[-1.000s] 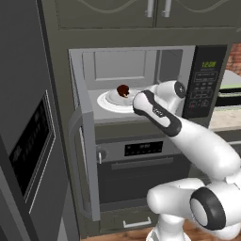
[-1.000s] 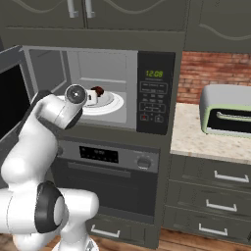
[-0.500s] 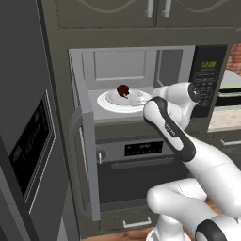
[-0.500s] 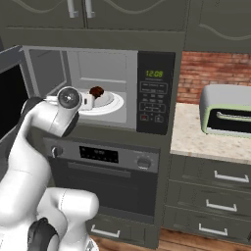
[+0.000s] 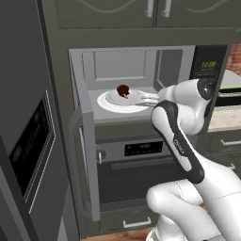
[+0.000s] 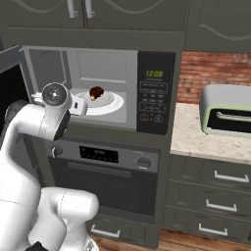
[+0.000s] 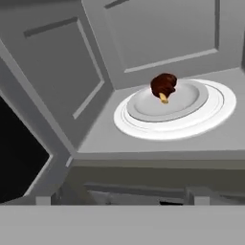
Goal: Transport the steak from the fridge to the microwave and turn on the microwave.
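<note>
Nearest: white Franka arm w/ dark joints, elbow folded in front of the knobbed black-glass oven (image 6: 105,162). Its two-finger gripper (image 5: 151,99) sits at the cavity mouth of the built-in microwave w/ silver-framed door and black keypad (image 6: 154,93); pale fingers (image 5: 141,98) point inward just beside the white round turntable (image 5: 106,104). Nothing between them, but whether jaws are apart or together I cannot tell; in hand view the tips are lost at the bottom edge.

Compared w/ 1 s and 0.5 s ago: hand has pulled back from over the plate toward the opening, wrist swung out to the keypad side. Base hasn't driven, framing is the same.

Further in: small dark reddish-brown lumpy steak (image 7: 163,85) rests on a shallow grey plate (image 7: 191,98) atop the turntable, roughly centred, apart from the gripper. It hasn't shifted across the frames.

So judged: transport part is done, arm is retreating. The microwave door (image 5: 87,160) hangs wide open on the left, window facing the tall grey fridge (image 5: 28,141). Next prob. needs door swung shut, then a press on the keypad; green digits (image 6: 154,74) lit. Risk: folded elbow is near the door's sweep.

Far right: small silver toaster oven (image 6: 228,110) on the pale counter (image 6: 188,137), brick wall (image 6: 206,73) behind.
</note>
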